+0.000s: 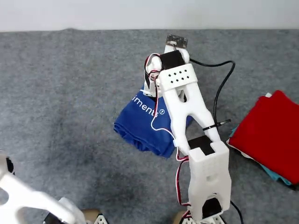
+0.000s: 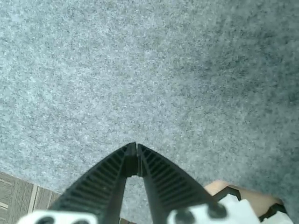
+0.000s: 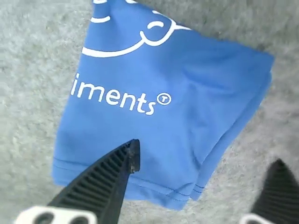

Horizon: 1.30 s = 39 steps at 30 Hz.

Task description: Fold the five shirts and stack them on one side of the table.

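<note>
A folded blue shirt (image 1: 142, 122) with white print lies mid-table on the grey felt. My right arm (image 1: 187, 102) stretches over it from the near edge. In the right wrist view the right gripper (image 3: 205, 168) hovers open just above the blue shirt (image 3: 187, 93), one fingertip (image 3: 131, 154) over the cloth near its hem, the other past the shirt's corner above bare felt. A red folded shirt (image 1: 271, 133) tops a stack at the right edge, with teal and white cloth under it. My left gripper (image 2: 137, 150) is shut and empty above bare felt.
My left arm (image 1: 21, 196) sits at the near left corner. A black cable (image 1: 223, 84) curves across the felt between the right arm and the stack. The table edge and wood floor (image 2: 14, 191) appear in the left wrist view. Open felt lies left of the blue shirt.
</note>
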Motion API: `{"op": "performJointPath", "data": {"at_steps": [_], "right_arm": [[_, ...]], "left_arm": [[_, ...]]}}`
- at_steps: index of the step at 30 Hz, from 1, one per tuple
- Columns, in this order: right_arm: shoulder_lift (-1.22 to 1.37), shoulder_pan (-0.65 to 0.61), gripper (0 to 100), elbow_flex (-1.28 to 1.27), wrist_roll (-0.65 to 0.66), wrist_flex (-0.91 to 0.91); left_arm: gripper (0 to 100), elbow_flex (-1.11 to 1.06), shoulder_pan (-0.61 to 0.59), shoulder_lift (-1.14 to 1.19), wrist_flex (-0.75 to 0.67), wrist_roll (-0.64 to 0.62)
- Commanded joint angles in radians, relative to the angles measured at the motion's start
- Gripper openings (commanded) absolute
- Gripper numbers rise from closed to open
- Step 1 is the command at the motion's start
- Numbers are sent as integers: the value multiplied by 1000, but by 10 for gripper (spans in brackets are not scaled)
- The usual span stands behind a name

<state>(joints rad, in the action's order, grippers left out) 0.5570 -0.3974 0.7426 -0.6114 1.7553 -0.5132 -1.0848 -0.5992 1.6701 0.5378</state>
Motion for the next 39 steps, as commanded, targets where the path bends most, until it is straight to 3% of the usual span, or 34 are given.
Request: {"op": "performJointPath", "data": {"at_steps": [1,17,24,32,39], "right_arm": [[33,1,437,20,-51,4],[397,8,386,20,-81,-110],[438,21,255,25,-71,-105],[437,19,4,25,68,-102],[341,25,10,31,238,-38]], "left_arm": [[6,33,-2,-26,12,31],[6,33,-5,-26,12,57],[6,31,-5,-26,18,57],[6,31,-3,-26,18,55],[6,30,-3,-26,18,55]]}}
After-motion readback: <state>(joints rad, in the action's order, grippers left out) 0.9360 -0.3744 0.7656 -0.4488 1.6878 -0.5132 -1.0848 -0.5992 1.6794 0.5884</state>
